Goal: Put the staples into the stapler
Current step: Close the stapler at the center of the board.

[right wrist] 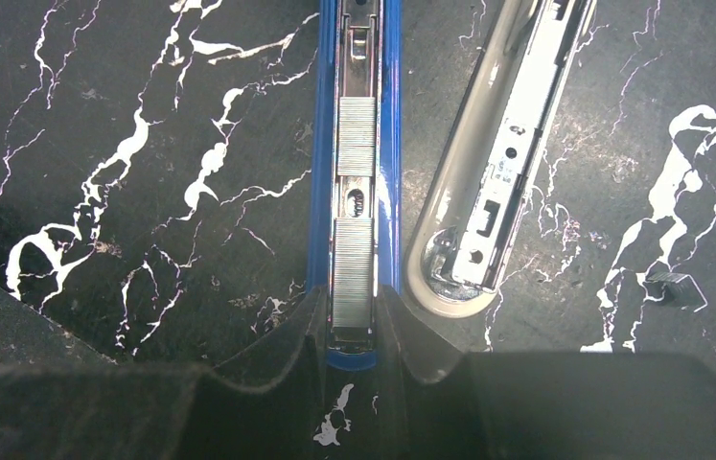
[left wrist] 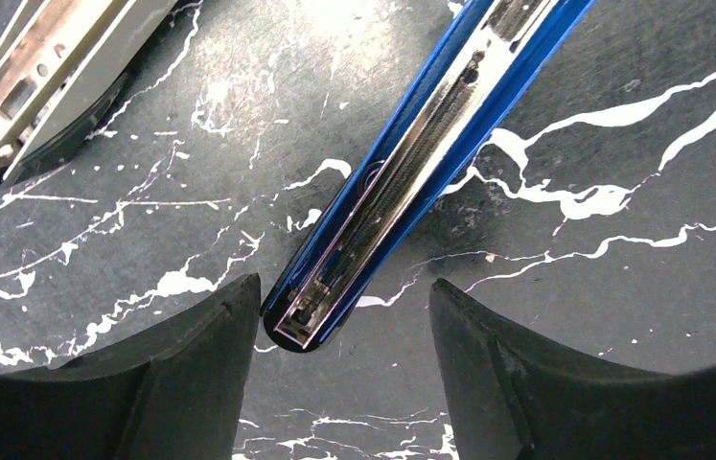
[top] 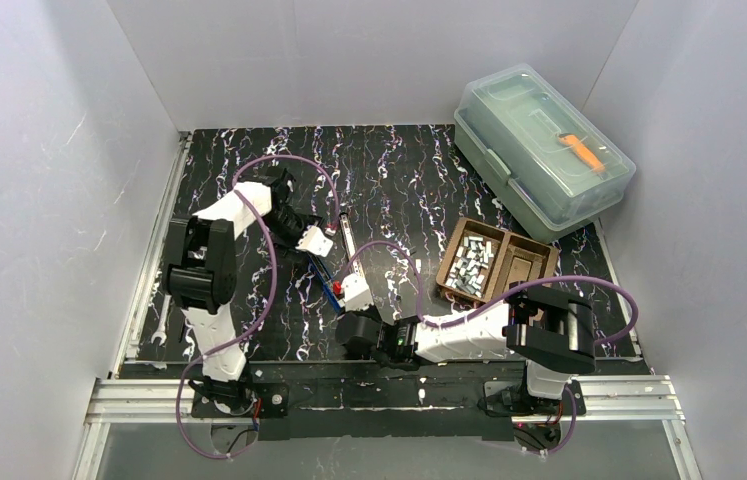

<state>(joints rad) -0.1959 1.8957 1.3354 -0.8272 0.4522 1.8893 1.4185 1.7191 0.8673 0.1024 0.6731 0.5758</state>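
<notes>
The right gripper pinches one end of the opened stapler's blue-sided metal channel, its dark fingers pressed against both blue sides. Two silvery-grey staple strips lie end to end inside that channel. The left gripper straddles the channel's other end with jaws spread, one finger just beside the blue edge and the other apart. A second, pale grey stapler lies beside the channel on the black white-veined table, and a heap of loose staple strips fills the left compartment of a brown wooden tray.
</notes>
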